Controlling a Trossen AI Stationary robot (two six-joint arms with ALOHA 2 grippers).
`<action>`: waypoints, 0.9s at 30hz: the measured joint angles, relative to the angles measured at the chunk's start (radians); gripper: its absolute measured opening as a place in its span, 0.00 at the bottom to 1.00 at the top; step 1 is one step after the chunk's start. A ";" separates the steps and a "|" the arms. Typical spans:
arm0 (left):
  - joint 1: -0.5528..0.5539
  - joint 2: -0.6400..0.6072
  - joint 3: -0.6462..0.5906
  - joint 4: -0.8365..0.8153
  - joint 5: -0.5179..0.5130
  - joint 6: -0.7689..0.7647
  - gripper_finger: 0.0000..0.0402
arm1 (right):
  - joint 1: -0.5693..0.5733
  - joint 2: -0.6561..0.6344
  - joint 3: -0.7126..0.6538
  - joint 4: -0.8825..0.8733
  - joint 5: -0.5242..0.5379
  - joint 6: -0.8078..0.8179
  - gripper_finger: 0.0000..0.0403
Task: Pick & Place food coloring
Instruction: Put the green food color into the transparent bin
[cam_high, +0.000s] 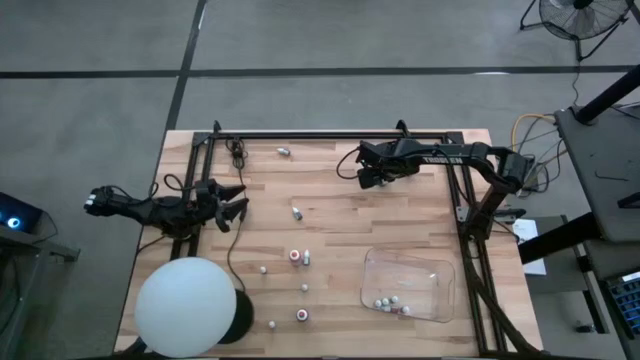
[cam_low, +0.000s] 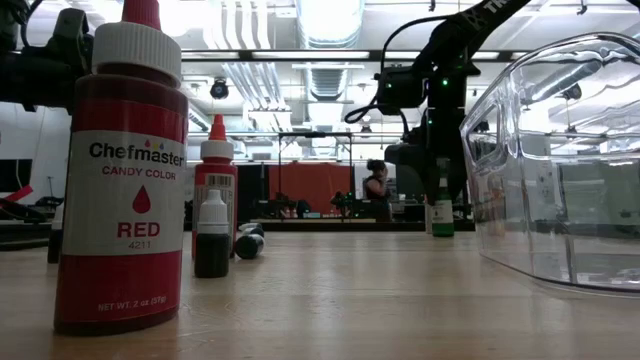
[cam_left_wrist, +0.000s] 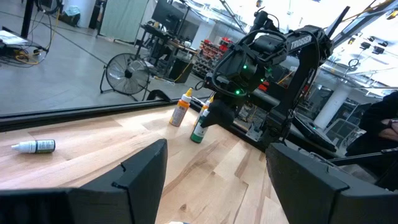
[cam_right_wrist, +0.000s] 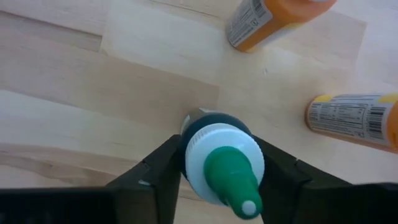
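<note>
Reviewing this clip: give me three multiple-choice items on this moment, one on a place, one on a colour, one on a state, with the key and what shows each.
1. Where does the clear tray lie in the high view?
A. On the table's right part, near the front edge
B. Against the back rail
C. Under the left gripper

2. What colour is the tip of the bottle between the right gripper's fingers?
A. Red
B. Green
C. Yellow

3. How does the left gripper stand?
A. Shut on a bottle
B. Open and holding nothing
C. Resting inside the tray

Key: 1 A, the high view shows the tray at the lower right of the tabletop. 2 B, the right wrist view shows a green tip on a white cap. 3 B, the left wrist view shows its fingers spread with only bare wood between them.
</note>
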 joint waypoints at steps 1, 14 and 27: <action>0.000 0.000 0.000 0.000 0.000 0.000 0.61 | 0.000 0.000 0.000 0.002 0.000 -0.001 0.36; 0.000 0.000 0.000 0.000 0.000 0.000 0.61 | 0.008 -0.032 0.044 -0.052 -0.034 -0.176 0.33; 0.000 0.000 0.000 0.000 0.000 0.000 0.61 | 0.099 -0.164 0.173 -0.184 -0.066 -0.306 0.33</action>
